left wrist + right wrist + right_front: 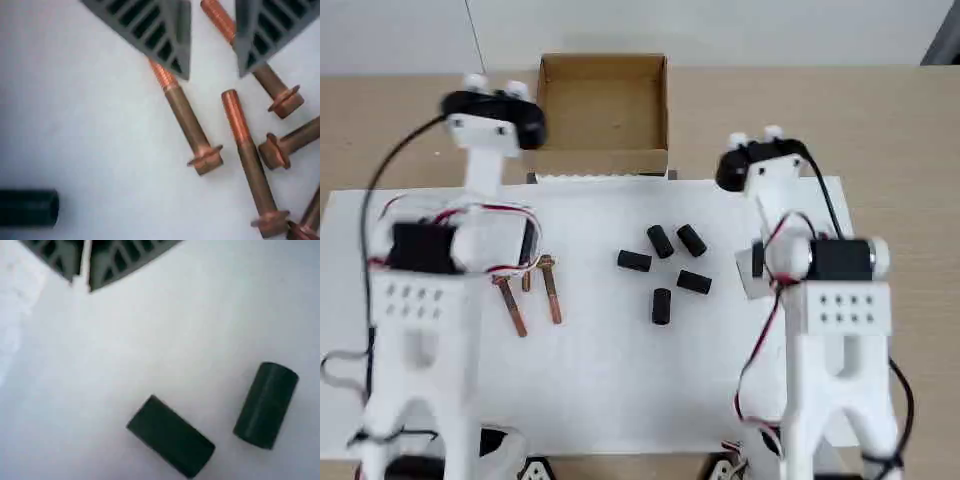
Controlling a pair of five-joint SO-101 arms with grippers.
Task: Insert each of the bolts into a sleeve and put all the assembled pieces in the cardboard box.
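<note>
My left gripper (212,67) hangs spread wide over the bolts (192,125) (several, loose on the white sheet (620,380)) and grasps none of them. The sleeves (661,306), five in all, lie clustered mid-sheet between my arms, with the bolts to their left. My right gripper (84,284) is pinched closed on nothing, near two of the sleeves. The box (603,160) sits just past the sheet's far edge.

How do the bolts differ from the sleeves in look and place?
The bolts are copper-coloured, long and thin; the sleeves are black, short and thick. The bolts lie under the left gripper, the sleeves in the middle of the white sheet. All lie flat, not yet joined.
</note>
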